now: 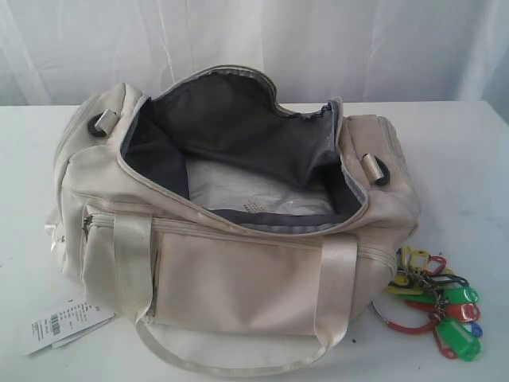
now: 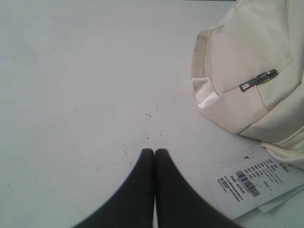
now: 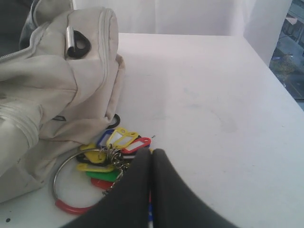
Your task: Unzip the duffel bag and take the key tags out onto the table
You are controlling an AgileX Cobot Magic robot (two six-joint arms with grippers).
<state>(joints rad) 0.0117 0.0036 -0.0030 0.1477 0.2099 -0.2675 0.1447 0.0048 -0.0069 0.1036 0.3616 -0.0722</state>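
Cream satin-sheen cloth duffel bag (image 1: 238, 274); matt grey cloth lining (image 1: 238, 131) inside. Glossy coloured plastic key tags (image 1: 445, 310) on metal ring (image 3: 61, 159) beside bag. White paper barcode label (image 1: 60, 322). Smooth matt white tabletop (image 1: 461, 159).

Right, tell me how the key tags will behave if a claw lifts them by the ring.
Probably floppy: the key tags sit loose on one ring, so they would likely dangle and swing. Likely light, since they look like small plastic pieces. If pushed, the bunch would probably fan out or slide on the smooth table rather than roll.
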